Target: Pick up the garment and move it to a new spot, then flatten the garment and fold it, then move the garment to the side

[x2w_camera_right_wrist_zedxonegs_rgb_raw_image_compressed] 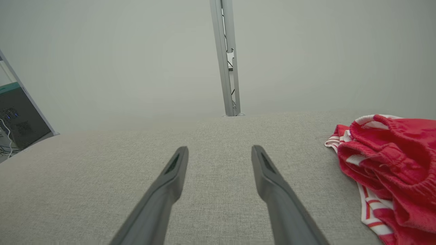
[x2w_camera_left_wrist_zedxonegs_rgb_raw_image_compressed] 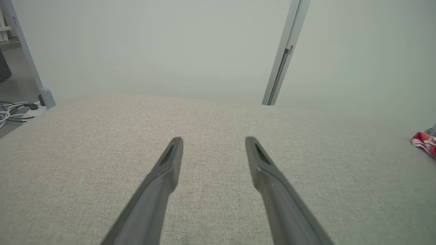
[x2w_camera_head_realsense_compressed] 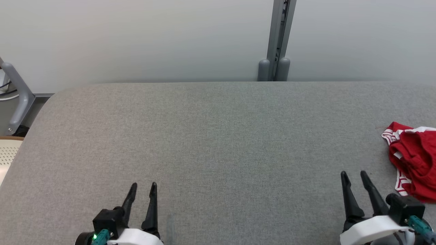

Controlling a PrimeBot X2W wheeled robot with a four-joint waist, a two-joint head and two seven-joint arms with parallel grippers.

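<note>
Head view shows the right gripper (x2w_camera_head_realsense_compressed: 353, 174) just left of the crumpled red garment (x2w_camera_head_realsense_compressed: 414, 160), the left gripper (x2w_camera_head_realsense_compressed: 143, 185) well apart from it, both spread wide and empty.

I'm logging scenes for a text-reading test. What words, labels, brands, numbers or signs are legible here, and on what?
No text can be read anywhere.
Red and white garment: plain stripes, no legible print or label.
Dark panel at the left edge of the right wrist view: pale marks, too small and blurred to read.
Grey padded surface: no writing.
</note>
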